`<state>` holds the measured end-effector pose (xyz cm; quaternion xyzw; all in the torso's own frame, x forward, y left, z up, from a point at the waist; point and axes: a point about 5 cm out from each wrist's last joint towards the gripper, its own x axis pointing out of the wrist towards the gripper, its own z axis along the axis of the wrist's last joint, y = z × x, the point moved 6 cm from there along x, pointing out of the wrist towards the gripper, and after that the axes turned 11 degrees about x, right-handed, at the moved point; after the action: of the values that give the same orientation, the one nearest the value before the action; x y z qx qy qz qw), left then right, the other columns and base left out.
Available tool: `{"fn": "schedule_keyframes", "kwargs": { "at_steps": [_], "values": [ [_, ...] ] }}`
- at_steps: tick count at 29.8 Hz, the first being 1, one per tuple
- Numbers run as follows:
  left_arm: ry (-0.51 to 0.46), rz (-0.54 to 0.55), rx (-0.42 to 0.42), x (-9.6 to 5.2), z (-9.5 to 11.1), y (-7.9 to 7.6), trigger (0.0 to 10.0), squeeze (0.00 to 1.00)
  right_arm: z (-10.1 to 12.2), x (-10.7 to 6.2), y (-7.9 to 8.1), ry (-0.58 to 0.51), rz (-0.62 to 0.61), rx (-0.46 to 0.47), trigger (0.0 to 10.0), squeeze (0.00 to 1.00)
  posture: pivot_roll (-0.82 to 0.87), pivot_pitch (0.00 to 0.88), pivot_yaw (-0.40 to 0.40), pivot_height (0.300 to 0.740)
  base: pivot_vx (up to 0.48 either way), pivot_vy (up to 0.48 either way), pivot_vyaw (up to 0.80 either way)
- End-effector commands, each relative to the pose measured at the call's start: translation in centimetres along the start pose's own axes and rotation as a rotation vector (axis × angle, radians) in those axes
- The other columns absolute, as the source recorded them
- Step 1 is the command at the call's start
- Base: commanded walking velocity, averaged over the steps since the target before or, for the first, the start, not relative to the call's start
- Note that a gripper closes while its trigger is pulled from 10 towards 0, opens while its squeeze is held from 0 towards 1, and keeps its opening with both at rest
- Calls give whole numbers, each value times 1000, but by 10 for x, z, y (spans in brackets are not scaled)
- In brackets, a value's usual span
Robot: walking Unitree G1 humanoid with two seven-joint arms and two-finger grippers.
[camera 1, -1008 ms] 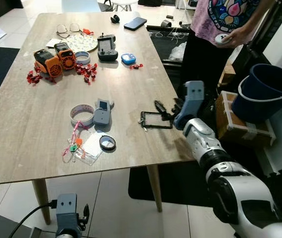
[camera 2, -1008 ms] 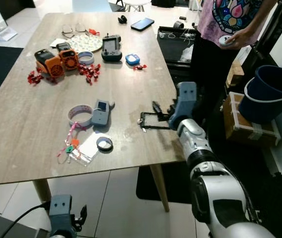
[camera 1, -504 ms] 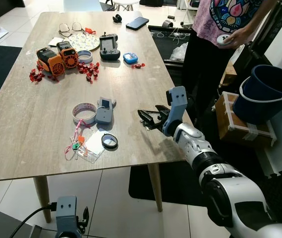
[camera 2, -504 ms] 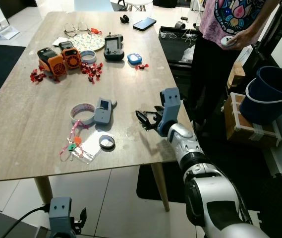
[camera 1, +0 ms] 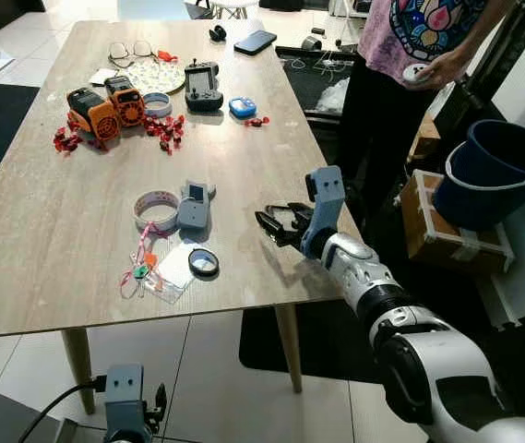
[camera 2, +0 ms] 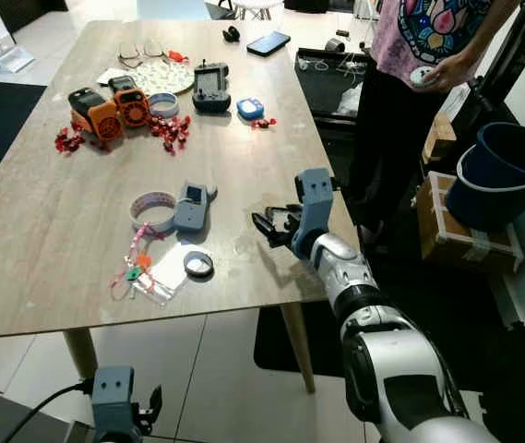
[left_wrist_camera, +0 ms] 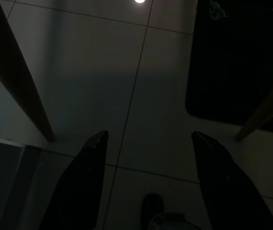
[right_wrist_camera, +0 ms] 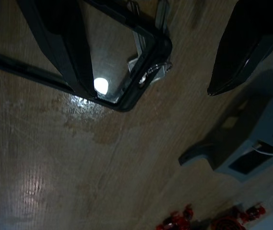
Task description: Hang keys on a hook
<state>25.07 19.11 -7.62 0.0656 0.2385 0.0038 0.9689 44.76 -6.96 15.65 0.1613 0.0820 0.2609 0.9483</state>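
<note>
Some keys (camera 1: 138,273) lie near the table's front edge, a small bunch with green and orange tags on a pink strap, beside a clear card sleeve. My right gripper (camera 1: 275,224) is low over the table's right side, well to the right of these keys. It stands open. In the right wrist view its fingers (right_wrist_camera: 64,43) straddle the corner of a black rectangular frame (right_wrist_camera: 150,45) with metal keys on a ring, lying flat on the wood. My left gripper (left_wrist_camera: 148,182) hangs open below the table, over the tiled floor.
A grey handheld device (camera 1: 193,208), a tape roll (camera 1: 154,210) and a round lens (camera 1: 203,263) lie near the tagged keys. Orange gadgets, red bits, a controller and a phone sit at the far end. A person (camera 1: 410,46) stands at the right by a blue bucket (camera 1: 497,171) and a cardboard box (camera 1: 447,235).
My right gripper has moved left from the frame's right end to over the frame, which it now covers in the head views. The camera shifted slightly. The left arm has not moved.
</note>
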Motion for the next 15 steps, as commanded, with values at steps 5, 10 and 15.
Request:
{"fn": "schedule_keyframes", "kwargs": {
  "at_steps": [5, 10, 15],
  "values": [
    [45, -9, -9, -6, -14, -7, 10000, 0, -22, -1, -1, 78, -22, 47, 10000, 0, 66, 207, -51, 740, 0, 0, 0],
    [52, -7, -10, -8, -16, -6, 10000, 0, -29, 0, 1, 110, -21, 88, 10000, 0, 66, 211, -49, 740, 0, 0, 0],
    [56, -10, -11, -8, -16, -6, 10000, 0, -33, 0, 1, 127, -27, 135, 10000, 0, 64, 213, -49, 740, 0, 0, 0]
  ]
}}
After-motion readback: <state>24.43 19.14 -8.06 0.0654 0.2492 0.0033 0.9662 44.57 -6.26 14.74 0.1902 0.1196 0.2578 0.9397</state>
